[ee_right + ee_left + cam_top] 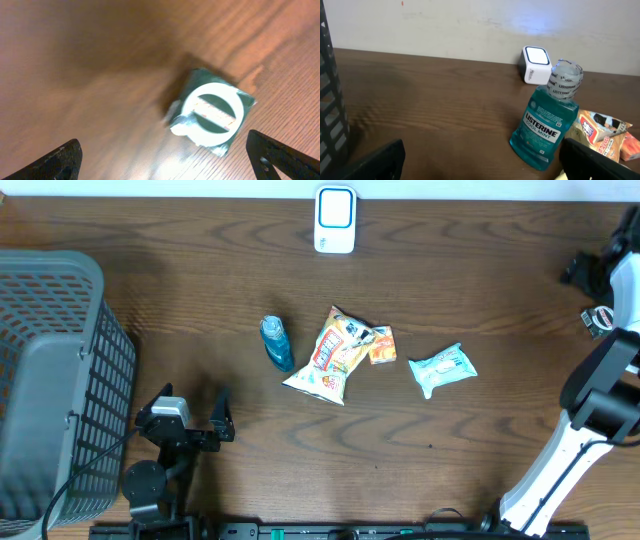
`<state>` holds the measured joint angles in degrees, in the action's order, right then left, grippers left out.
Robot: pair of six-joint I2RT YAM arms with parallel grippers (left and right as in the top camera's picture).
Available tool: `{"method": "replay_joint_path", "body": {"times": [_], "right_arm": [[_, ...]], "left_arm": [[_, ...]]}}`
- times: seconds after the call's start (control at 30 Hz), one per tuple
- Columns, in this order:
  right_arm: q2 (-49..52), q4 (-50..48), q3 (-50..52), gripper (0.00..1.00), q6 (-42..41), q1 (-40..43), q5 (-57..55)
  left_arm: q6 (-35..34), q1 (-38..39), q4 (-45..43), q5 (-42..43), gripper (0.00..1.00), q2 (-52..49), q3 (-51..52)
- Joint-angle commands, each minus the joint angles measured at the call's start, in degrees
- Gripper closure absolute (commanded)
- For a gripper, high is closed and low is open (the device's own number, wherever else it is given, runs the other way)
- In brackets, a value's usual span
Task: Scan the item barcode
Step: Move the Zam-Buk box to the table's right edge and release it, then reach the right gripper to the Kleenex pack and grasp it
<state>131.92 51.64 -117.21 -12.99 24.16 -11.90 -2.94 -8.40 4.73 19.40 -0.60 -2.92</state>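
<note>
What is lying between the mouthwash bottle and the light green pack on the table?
A snack bag and a small orange packet; the overhead view shows both.

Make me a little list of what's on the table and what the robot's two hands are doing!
scanner: white box at the far edge of the table
basket: grey, on the left side
mouthwash bottle: blue-green, standing upright, left of the snack bag
snack bag, in the middle
orange packet: small, touching the snack bag
teal packet, by itself, to the right
left gripper: open, holding nothing
right gripper: open, holding nothing, above a small dark green item
</note>
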Motion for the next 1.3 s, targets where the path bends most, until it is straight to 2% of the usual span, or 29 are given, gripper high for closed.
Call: {"method": "replay_joint_path", "body": {"times": [0.0,0.1,0.23,0.5,0.63,0.77,0.87,0.9,0.97,1.07,1.27], "right_arm": [[-10.51,2.36,-0.66,0.01,-1.57,-4.92,8.07],[-13.51,5.05,-0.66,0.01,-5.11,-8.92,11.02],[-14.58,9.33,-0.66,0.01,-5.86,-15.98,12.94],[-14.51,19.85,3.21,0.01,-5.62,-34.03,11.87],[-14.51,19.91,8.28,0.01,-3.43,-40.59,10.86],[-14.51,19.69,14.32,0.15,-3.93,-44.06,6.56],[-14.51,18.82,17.53,0.19,-3.45,-44.5,5.33],[-14.51,18.45,18.6,0.27,-1.68,-44.5,5.35],[-14.51,17.09,19.87,0.33,3.91,-44.52,5.35],[-14.51,14.1,22.27,0.33,14.58,-44.52,5.4],[-14.51,6.4,31.36,0.25,22.8,-46.31,6.82]], "left_arm": [[0.5,0.13,1.9,0.96,0.02,0.26,0.87],[0.5,0.13,1.92,0.94,0.02,0.26,0.87],[0.48,0.13,1.9,0.96,0.02,0.26,0.87],[0.48,0.13,1.92,0.94,0.02,0.26,0.87],[0.5,0.13,1.9,0.96,0.02,0.26,0.87],[0.5,0.13,1.9,0.94,0.02,0.26,0.87],[0.48,0.13,1.9,0.96,0.02,0.26,0.87],[0.5,0.13,1.92,0.96,0.02,0.26,0.87],[0.48,0.13,1.9,0.96,0.02,0.26,0.87],[0.48,0.13,1.9,0.96,0.02,0.26,0.87],[0.5,0.13,1.92,0.96,0.02,0.26,0.87]]}}
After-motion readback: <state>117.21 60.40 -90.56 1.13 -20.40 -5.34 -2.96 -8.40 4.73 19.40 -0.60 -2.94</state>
